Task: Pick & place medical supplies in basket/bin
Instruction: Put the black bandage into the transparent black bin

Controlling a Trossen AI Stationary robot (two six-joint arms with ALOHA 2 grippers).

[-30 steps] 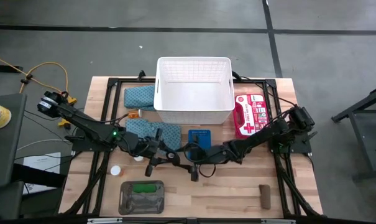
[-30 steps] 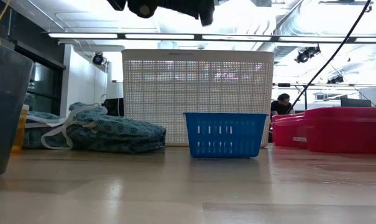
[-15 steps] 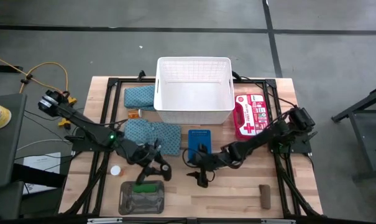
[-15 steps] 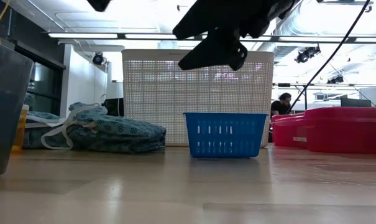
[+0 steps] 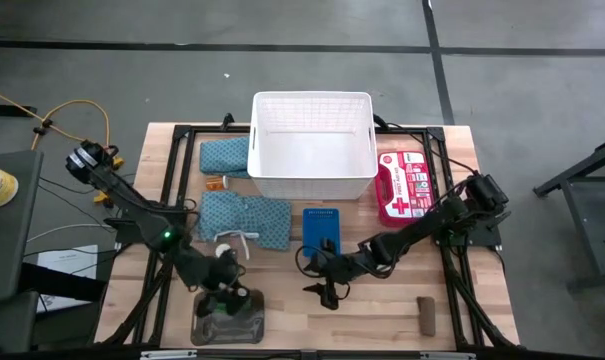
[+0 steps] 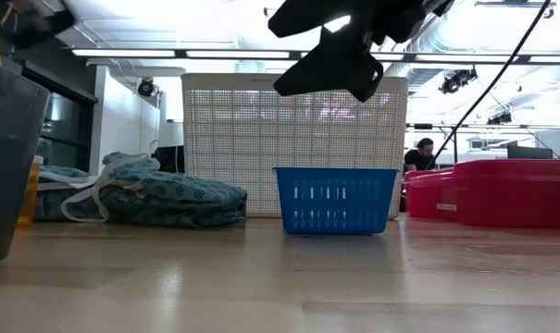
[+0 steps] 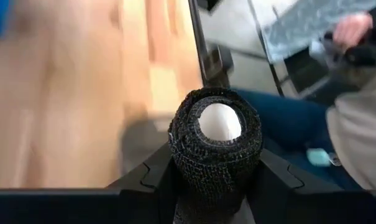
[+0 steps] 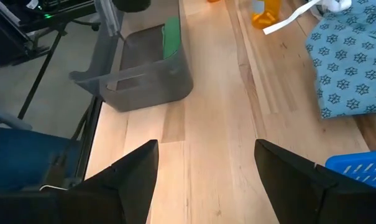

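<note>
From my end, the left gripper is down at the near-left part of the table, right over the grey tray, and it's pinching a black roll between its fingers — the wrist view shows the roll standing on end with its pale core facing the camera. In the right wrist view a green roll lies inside that tray, against one wall.

The right gripper hangs over bare wood near the middle of the table, just in front of the small blue basket. Its fingers are spread wide with nothing between them.

The big white basket sits at the far middle. One teal cloth lies against its left side; the second teal cloth is just in front of it, with a white string trailing off toward the near edge. A tiny orange vial sits between the two cloths, and a brown roll lies by itself at the near-right corner, well apart from everything. A red first-aid case sits just right of the white basket. In the low view a person shows far back in the room.
</note>
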